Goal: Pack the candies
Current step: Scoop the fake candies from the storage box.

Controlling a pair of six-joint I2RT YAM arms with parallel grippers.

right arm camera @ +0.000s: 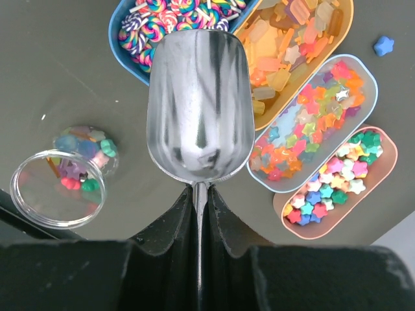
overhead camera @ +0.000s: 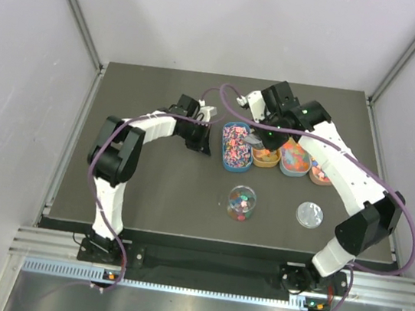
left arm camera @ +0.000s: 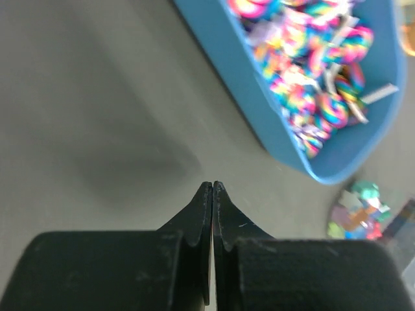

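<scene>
A: Where are the candies [right arm camera: 311, 116]?

B: Most lie in four oval trays set in a row on the far side of the dark surface [overhead camera: 155, 195], right of centre. The blue tray [right arm camera: 123, 26] on the left holds swirled lollipops. The orange tray [right arm camera: 343, 32] beside it holds pale orange and yellow gummies. The pale blue tray [right arm camera: 373, 84] and the pink tray [right arm camera: 382, 188] hold coloured stars. One blue star candy [right arm camera: 383, 45] lies loose on the surface just beyond the pale blue tray.

A: Are there any elsewhere?

B: A small mixed heap sits in the clear jar [overhead camera: 242, 203], which stands nearer than the trays. The clear lid [overhead camera: 309, 214] lies flat to the right of the jar, apart from it.

A: What does the right pincer [right arm camera: 200, 194] do?

B: It grips the thin handle of the metal scoop [right arm camera: 198, 103]. The scoop's bowl reaches over the blue and orange trays. Whether it touches them cannot be told.

A: And the left pincer [left arm camera: 213, 186]?

B: It is closed, tips pressed together, above the surface just left of the blue tray.
</scene>
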